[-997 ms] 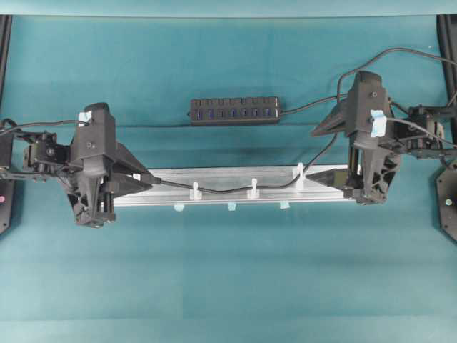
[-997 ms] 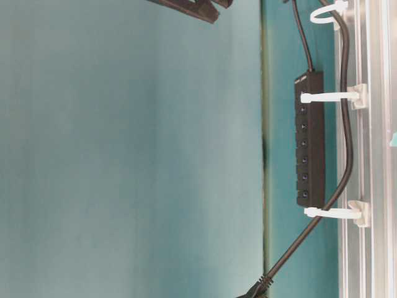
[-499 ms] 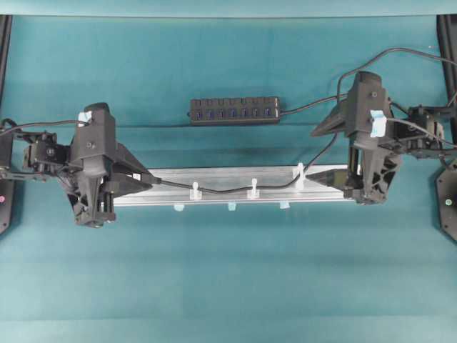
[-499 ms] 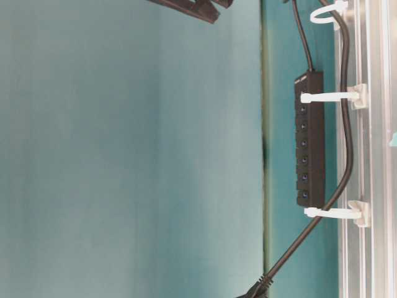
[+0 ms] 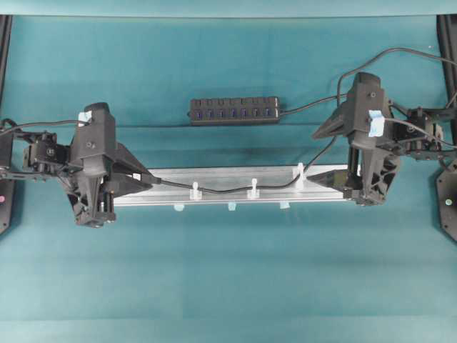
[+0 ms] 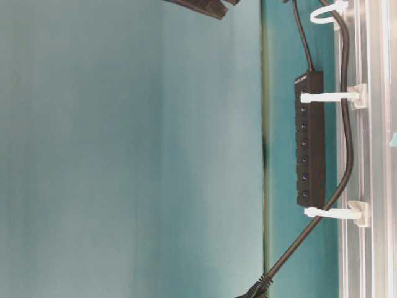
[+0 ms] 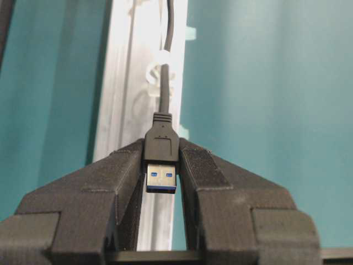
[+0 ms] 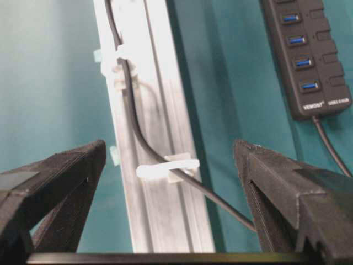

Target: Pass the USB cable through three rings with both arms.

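The black USB cable (image 5: 221, 189) runs along the silver rail (image 5: 235, 174) and through the three rings (image 5: 195, 191) (image 5: 252, 190) (image 5: 300, 175). From there it climbs toward the right arm. My left gripper (image 5: 151, 180) is at the rail's left end, shut on the USB plug (image 7: 161, 149), whose metal tip points back between the fingers. The nearest ring (image 7: 159, 67) circles the cable (image 7: 167, 33) just beyond. My right gripper (image 8: 168, 149) stands open over the rail's right end. The cable (image 8: 135, 132) passes under a ring (image 8: 165, 168) between the fingers, and nothing is held.
A black multi-port hub (image 5: 234, 111) lies behind the rail, its lead going off to the right. Pale blue tape tabs (image 5: 231, 206) stick out along the rail's front edge. Teal cloth covers the table. The table-level view shows the hub (image 6: 309, 143) beside the rail (image 6: 372, 149).
The right gripper has shifted slightly, its finger sliding further out of the top of the table-level view. The left gripper, plug and cable have not moved.
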